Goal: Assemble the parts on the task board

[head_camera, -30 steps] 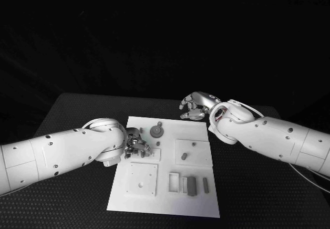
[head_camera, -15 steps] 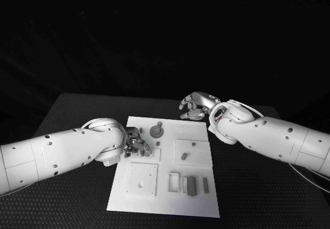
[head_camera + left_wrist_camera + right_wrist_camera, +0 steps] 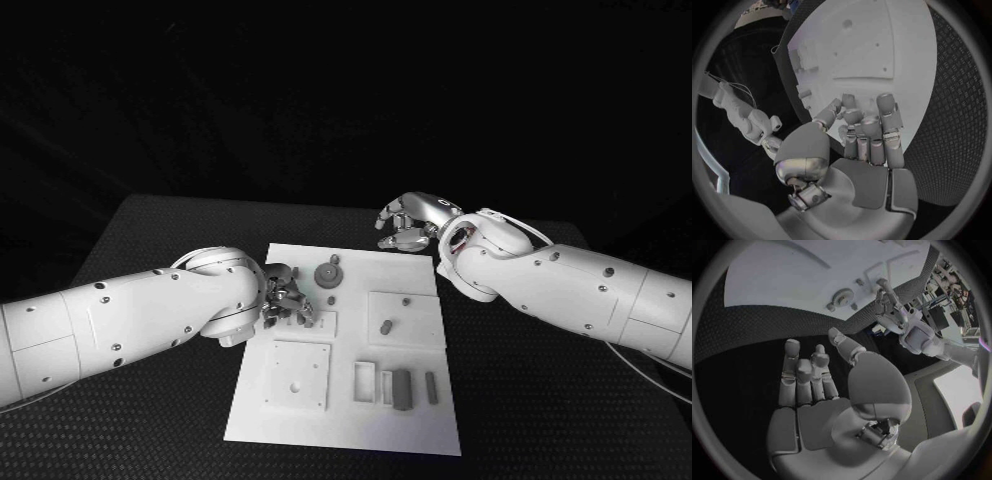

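Note:
The white task board (image 3: 346, 410) lies in the middle of the black table. My left hand (image 3: 284, 297) hovers over the board's left edge, its fingers (image 3: 862, 125) curled tight against the thumb. They seem to pinch a small grey part, which is mostly hidden. My right hand (image 3: 408, 222) hangs over the table just beyond the board's far right corner, its fingers (image 3: 807, 372) loosely apart and holding nothing. A grey gear (image 3: 332, 272) stands on the board between the hands.
On the board (image 3: 898, 45) a small grey peg (image 3: 387, 325) sits on a raised square. Two grey blocks (image 3: 402, 388) lie near the front right. A flat square plate (image 3: 297, 376) lies at the front left. Black table surrounds the board.
My left hand has shifted slightly toward the far side over the board's left edge. The right hand has not moved.

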`<action>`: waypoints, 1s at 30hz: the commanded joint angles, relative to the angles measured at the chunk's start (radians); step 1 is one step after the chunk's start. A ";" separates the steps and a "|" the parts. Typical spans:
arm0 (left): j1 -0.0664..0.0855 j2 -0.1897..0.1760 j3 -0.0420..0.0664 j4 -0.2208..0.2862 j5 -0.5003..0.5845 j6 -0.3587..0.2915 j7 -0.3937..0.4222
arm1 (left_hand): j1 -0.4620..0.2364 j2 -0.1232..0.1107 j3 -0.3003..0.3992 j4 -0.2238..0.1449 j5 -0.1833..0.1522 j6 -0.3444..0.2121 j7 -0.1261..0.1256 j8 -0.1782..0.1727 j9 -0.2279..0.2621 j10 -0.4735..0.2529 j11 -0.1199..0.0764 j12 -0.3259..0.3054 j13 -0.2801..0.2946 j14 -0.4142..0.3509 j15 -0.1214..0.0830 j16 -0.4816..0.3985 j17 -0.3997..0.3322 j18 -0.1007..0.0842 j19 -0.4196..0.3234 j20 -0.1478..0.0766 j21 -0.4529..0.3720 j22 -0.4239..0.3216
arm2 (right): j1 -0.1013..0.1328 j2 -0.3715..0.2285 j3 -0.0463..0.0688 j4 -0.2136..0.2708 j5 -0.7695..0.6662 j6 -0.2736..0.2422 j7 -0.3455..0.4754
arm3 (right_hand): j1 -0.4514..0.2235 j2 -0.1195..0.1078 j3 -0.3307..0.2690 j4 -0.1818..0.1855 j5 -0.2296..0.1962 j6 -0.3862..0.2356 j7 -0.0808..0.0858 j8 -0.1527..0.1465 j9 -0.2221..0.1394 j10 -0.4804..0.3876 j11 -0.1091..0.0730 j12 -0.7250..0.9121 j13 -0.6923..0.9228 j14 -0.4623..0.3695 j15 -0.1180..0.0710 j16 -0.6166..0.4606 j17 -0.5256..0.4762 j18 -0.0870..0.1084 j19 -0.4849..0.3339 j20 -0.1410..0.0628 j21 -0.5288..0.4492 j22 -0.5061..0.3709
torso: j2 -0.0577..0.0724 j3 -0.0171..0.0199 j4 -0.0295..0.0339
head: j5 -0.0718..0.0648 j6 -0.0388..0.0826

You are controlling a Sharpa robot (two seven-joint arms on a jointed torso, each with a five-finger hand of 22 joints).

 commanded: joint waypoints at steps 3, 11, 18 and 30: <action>0.000 0.002 0.000 0.001 0.012 -0.031 0.022 | 0.030 0.018 -0.003 -0.007 -0.005 -0.001 0.009 -0.006 0.003 -0.008 -0.001 -0.001 -0.002 -0.010 0.002 0.008 -0.003 0.009 -0.008 0.001 -0.008 0.002 | -0.001 0.000 0.000 0.001 -0.002 0.010 0.008 | 0.007 0.000 -0.007 0.000 0.000 0.000 0.005 0.003 0.000 -0.007 -0.003 -0.004 -0.001 0.000 -0.006 -0.006 -0.001 0.014 -0.005 0.000 -0.004 0.016 | 0.000 -0.0001 0.0001 | 0.000 -0.001; 0.000 0.002 0.000 -0.002 0.012 -0.050 0.029 | 0.067 0.052 -0.020 -0.009 -0.005 0.000 0.010 -0.011 0.005 -0.009 0.000 0.000 -0.002 -0.012 0.004 0.012 -0.007 0.007 -0.010 0.001 -0.010 0.007 | -0.001 0.001 0.000 -0.001 -0.001 0.010 0.008 | 0.007 0.000 -0.007 0.000 0.000 0.000 0.005 0.003 0.000 -0.007 -0.003 -0.004 -0.001 0.000 -0.006 -0.006 -0.001 0.014 -0.005 0.000 -0.004 0.016 | 0.000 0.0002 0.0004 | 0.000 0.000; 0.000 0.001 0.001 -0.006 0.012 -0.063 0.031 | 0.080 0.062 -0.035 -0.009 -0.005 0.001 0.011 -0.013 0.006 -0.010 0.000 0.000 -0.002 -0.013 0.004 0.014 -0.010 0.007 -0.011 0.001 -0.012 0.009 | -0.002 0.001 0.000 -0.001 -0.001 0.010 0.008 | 0.006 0.001 -0.008 0.000 0.000 0.000 0.005 0.003 0.000 -0.007 -0.003 -0.004 -0.001 0.000 -0.006 -0.006 -0.001 0.014 -0.005 0.000 -0.004 0.016 | 0.000 0.0000 0.0003 | 0.000 0.000; 0.000 0.000 0.001 -0.006 0.018 -0.044 0.035 | 0.086 0.064 -0.048 -0.008 -0.005 0.002 0.011 -0.016 0.006 -0.011 0.000 0.000 -0.002 -0.014 0.004 0.015 -0.012 0.006 -0.012 0.001 -0.014 0.010 | -0.002 0.000 0.000 -0.002 -0.001 0.013 0.008 | 0.005 0.001 -0.008 0.000 0.000 0.000 0.005 0.003 0.000 -0.007 -0.003 -0.004 -0.001 0.000 -0.006 -0.006 -0.001 0.014 -0.005 0.000 -0.004 0.016 | 0.000 -0.0003 0.0004 | 0.001 -0.001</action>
